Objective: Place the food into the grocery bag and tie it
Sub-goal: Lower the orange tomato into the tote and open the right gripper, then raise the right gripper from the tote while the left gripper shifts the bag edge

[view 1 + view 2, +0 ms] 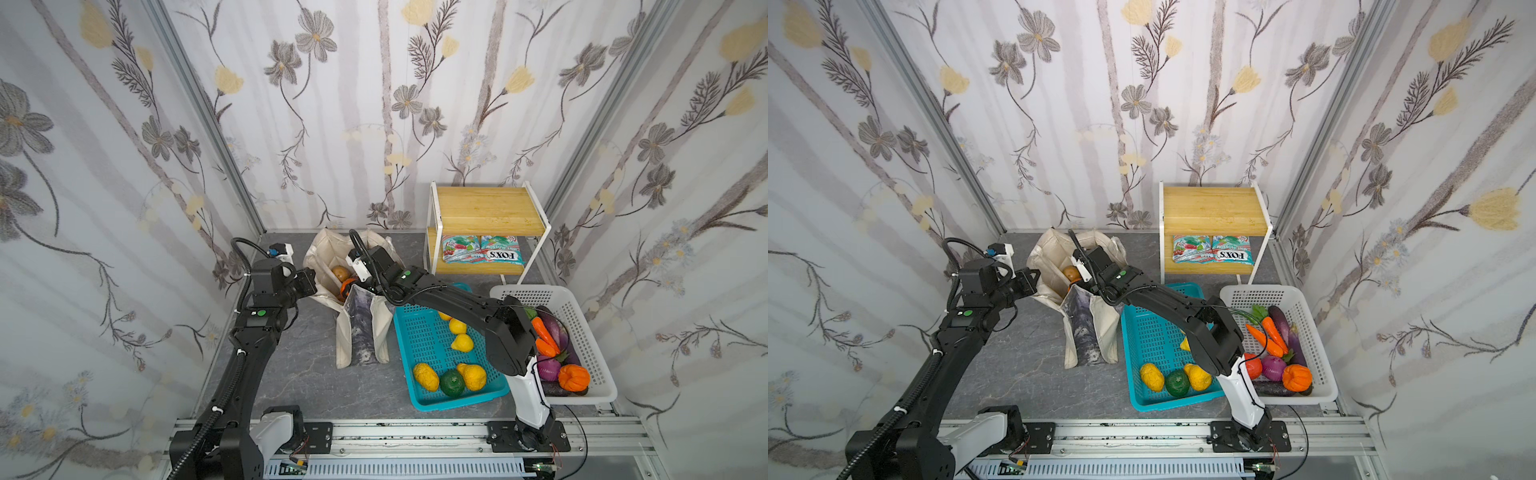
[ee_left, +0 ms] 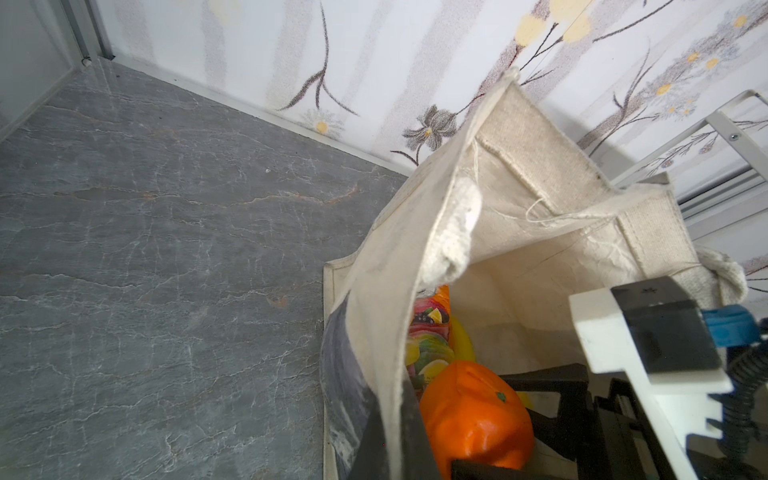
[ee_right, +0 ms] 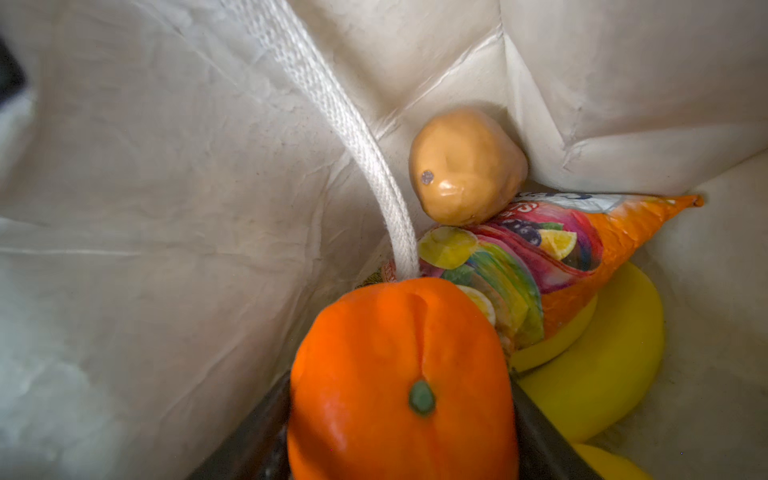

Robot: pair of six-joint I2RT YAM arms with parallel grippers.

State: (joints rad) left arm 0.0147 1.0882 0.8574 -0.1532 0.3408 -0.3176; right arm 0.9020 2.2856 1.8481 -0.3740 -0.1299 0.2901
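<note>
The cream grocery bag (image 1: 322, 253) (image 1: 1046, 253) stands open at the back of the table. My left gripper (image 1: 318, 286) (image 2: 390, 449) is shut on the cloth of its near-left rim (image 2: 395, 316). My right gripper (image 1: 351, 291) (image 3: 401, 415) reaches down into the bag, and its dark fingers press both sides of an orange (image 3: 399, 382) (image 2: 473, 411). On the bag's floor lie a brown bulb (image 3: 465, 166) (image 1: 340, 273), a glossy snack packet (image 3: 540, 257) (image 2: 428, 332) and yellow bananas (image 3: 602, 365). A white strap handle (image 3: 332, 112) hangs inside.
A teal basket (image 1: 457, 401) with yellow and green fruit sits right of the bag. Beyond it is a white basket (image 1: 582, 332) of vegetables. A wooden shelf rack (image 1: 486, 208) with candy packets (image 1: 482, 249) stands at the back right. The bag's printed front flap (image 1: 361, 332) drapes forward.
</note>
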